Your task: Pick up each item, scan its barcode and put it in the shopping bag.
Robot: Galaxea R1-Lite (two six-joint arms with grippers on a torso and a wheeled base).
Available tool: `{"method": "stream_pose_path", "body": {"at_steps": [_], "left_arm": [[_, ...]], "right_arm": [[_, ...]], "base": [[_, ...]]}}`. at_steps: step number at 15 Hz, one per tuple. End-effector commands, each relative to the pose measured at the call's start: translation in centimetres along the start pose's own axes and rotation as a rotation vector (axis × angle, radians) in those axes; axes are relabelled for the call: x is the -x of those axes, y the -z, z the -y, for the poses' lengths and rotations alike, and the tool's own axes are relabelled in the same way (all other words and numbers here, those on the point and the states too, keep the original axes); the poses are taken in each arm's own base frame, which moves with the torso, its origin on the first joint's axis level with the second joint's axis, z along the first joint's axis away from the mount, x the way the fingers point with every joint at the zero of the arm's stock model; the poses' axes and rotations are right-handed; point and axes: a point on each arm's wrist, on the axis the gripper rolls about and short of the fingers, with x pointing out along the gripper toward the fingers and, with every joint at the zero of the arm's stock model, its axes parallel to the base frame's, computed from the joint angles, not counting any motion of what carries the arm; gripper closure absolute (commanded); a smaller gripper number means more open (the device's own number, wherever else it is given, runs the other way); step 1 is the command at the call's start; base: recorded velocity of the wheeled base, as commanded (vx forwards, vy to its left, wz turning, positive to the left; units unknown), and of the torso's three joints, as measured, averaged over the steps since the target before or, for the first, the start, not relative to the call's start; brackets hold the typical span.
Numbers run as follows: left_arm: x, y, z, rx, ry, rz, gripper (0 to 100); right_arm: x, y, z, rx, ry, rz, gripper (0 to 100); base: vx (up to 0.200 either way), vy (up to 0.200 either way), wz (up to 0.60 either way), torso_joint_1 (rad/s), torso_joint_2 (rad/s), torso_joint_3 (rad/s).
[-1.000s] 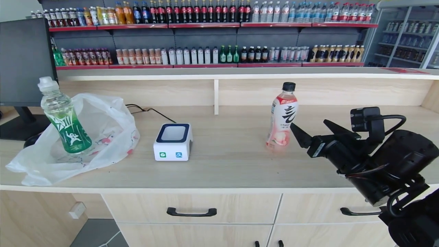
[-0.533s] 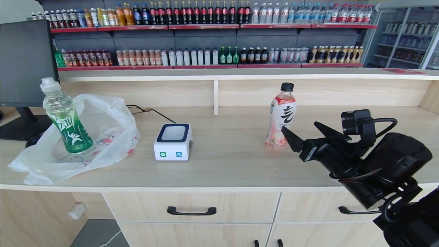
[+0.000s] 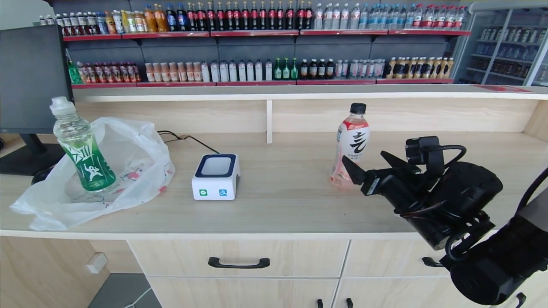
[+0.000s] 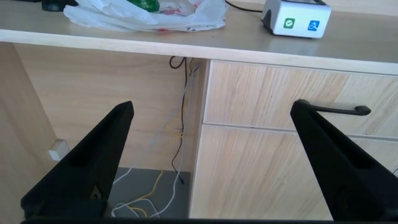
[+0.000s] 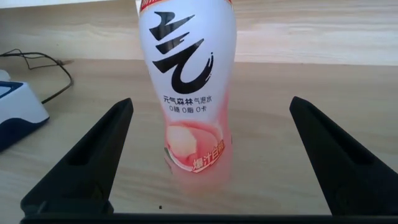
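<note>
Standing upright at about 1 o'clock on the pale wooden bench is a pink peach-drink bottle with a black cap, the next item to pick up. The right arm's jaws are spread wide at 2 o'clock. In the wrist view one black finger lies to each side of the bottle's lower half, and neither touches it. The left jaws are also wide open, down in front of the drawers below the bench edge, holding nothing.

The bottle is tall and narrow, so a finger clipping it on the way in would likely tip or roll it. A grip placed across the label might hide the barcode, which cannot be seen from here. The white plastic shopping bag at 10 o'clock is limp, and a green-labelled bottle leans among its folds. A second bottle dropped in carelessly could knock the first one over.

Counted on the bench: two drink bottles, one shopping bag, and one white barcode scanner at 11 o'clock, with one dark cable behind it. One dark monitor stands at 9 o'clock.
</note>
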Motion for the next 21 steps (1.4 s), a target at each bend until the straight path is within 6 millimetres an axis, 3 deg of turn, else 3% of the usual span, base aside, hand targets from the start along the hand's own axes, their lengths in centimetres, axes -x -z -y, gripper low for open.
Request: {"method": "stream_pose_path", "body": {"at_steps": [1,7,11,21], "left_arm": [[0.0,0.0,0.0,0.001,0.000,0.002,0],[0.0,0.0,0.0,0.001,0.000,0.004,0],[0.0,0.0,0.0,0.001,0.000,0.004,0],[0.0,-0.1,0.0,0.001,0.000,0.010,0]], "right_arm": [[-0.7,1.0,-0.2,0.003,-0.002,-0.016,0],[-3.0,1.3,-0.3,-0.003,0.051,0.028,0],[-3.6,2.1,-1.6,-0.010,0.033,0.023,0],[-5.8,3.7,-1.9,-0.031,0.083,0.040,0]], "base": [[0.000,0.000,0.00,0.000,0.00,0.000],[0.000,0.000,0.00,0.000,0.00,0.000],[0.000,0.000,0.00,0.000,0.00,0.000],[0.000,0.000,0.00,0.000,0.00,0.000]]}}
